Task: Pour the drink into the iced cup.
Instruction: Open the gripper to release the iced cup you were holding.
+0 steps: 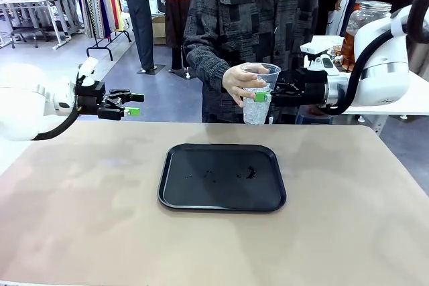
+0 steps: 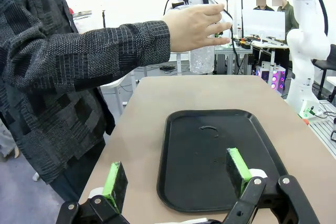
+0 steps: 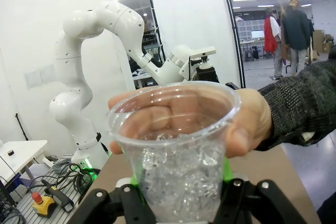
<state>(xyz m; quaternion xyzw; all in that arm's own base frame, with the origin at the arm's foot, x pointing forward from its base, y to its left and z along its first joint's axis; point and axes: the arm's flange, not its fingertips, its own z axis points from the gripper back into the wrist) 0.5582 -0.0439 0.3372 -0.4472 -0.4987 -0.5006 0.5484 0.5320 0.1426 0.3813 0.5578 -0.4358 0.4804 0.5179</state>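
Observation:
The iced cup (image 1: 258,102), clear plastic and filled with ice, hangs above the table's far edge. My right gripper (image 1: 263,96) is shut on its side, and a person's hand (image 1: 238,82) grips it from the other side. In the right wrist view the cup (image 3: 178,145) sits between my green pads with the hand (image 3: 252,119) wrapped behind it. The drink (image 1: 350,39), amber in a big glass jar with a metal lid, stands behind my right arm, partly hidden. My left gripper (image 1: 132,105) is open at the far left, empty (image 2: 178,174).
A black tray (image 1: 201,192) lies at the table's middle with a few wet drops on it; in the left wrist view the tray (image 2: 199,150) is just ahead of my left fingers. The person stands at the far edge, sleeve (image 2: 105,51) stretched over it.

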